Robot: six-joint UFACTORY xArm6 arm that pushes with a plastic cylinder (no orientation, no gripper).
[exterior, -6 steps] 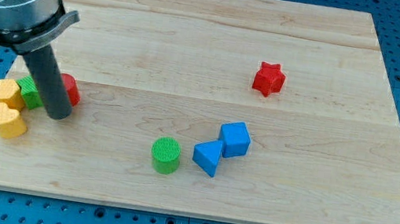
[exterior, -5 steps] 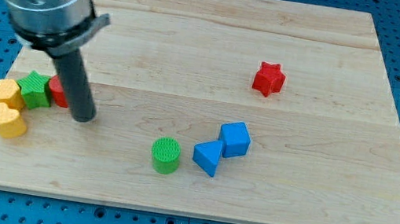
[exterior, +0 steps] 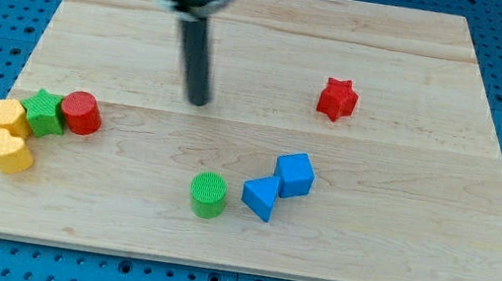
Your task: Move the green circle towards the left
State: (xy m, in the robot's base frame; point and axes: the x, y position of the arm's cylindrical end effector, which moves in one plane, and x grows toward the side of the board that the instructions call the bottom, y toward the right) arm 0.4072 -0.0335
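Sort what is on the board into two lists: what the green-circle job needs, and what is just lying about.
For the job:
- green circle
- my tip, up the view from it, touching no block

Lying about:
- blue cube
- blue triangle
- red star
- red cylinder
- green star
- yellow hexagon
- yellow heart

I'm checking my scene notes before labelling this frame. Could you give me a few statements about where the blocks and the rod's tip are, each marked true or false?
1. My tip touches the green circle. False: it stands apart, toward the view's top.
2. The blue cube and blue triangle sit side by side. True.
3. The red star lies in the cluster at the view's left. False: it stands alone at the view's right.
4. The red circle sits beside the green star. True.
5. Two yellow blocks lie near the board's left edge. True.
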